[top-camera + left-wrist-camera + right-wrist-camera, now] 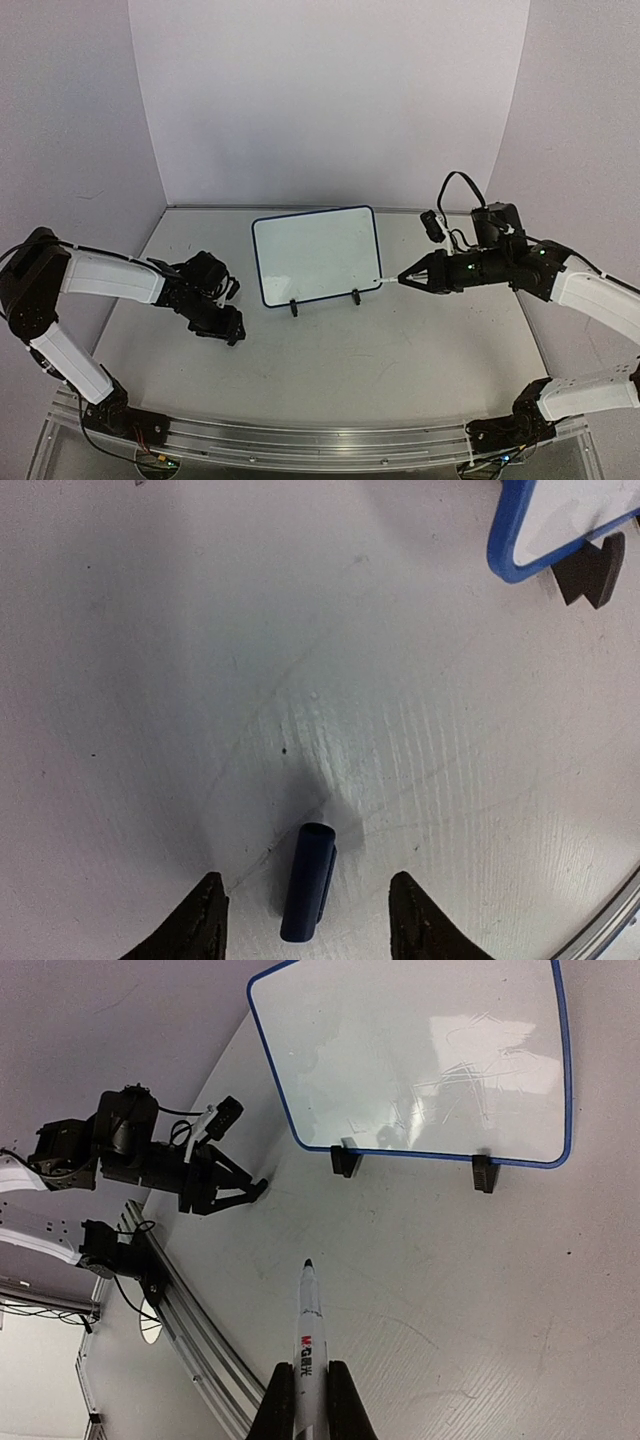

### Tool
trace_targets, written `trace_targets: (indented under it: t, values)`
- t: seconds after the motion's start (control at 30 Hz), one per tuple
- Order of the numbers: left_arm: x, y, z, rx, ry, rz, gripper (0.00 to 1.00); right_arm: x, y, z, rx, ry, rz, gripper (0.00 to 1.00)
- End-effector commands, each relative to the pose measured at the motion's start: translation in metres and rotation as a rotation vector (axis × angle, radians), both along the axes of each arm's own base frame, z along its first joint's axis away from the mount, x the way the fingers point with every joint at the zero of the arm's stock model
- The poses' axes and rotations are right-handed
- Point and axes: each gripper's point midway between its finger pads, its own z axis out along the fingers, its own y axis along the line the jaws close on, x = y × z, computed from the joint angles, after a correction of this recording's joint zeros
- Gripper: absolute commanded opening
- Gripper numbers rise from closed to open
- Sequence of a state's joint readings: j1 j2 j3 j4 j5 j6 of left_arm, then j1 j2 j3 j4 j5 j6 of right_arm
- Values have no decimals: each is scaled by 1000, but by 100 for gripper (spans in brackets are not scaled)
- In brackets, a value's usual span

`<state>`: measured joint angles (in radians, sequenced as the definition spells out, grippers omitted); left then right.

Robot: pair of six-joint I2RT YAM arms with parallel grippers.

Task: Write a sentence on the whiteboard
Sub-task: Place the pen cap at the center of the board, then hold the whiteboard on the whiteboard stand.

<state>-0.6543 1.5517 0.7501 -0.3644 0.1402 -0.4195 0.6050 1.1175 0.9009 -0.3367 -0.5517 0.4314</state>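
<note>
Whiteboard [316,255] upright on clip feet [293,308].
Right gripper [403,279] clamps uncapped marker [308,1345]; left gripper [306,890] spread above blue cap [311,865] on tabletop [150,680].

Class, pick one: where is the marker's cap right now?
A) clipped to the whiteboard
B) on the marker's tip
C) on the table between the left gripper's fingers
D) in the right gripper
C: the left wrist view shows the cap lying on the table between the open fingers of the left gripper.
</note>
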Motion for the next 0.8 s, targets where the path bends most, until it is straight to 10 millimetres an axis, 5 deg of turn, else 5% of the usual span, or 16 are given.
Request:
trace_targets:
  t: [0.0, 0.13, 0.23, 0.53, 0.77]
  values:
    - [19, -5, 20, -20, -71, 13, 65, 5, 1, 11, 18, -51, -24, 0]
    - [21, -3, 34, -31, -90, 12, 82, 5, 2, 14, 17, -66, -35, 0]
    - [30, -4, 62, -64, -129, -13, 90, 6, 7, 19, 23, -91, -44, 0]
    - [88, -22, 164, -331, -243, -218, 91, 19, 33, 39, 124, -170, -78, 0]
    - [135, -28, 183, -534, -297, -235, 88, 24, 67, 39, 133, -183, -55, 0]
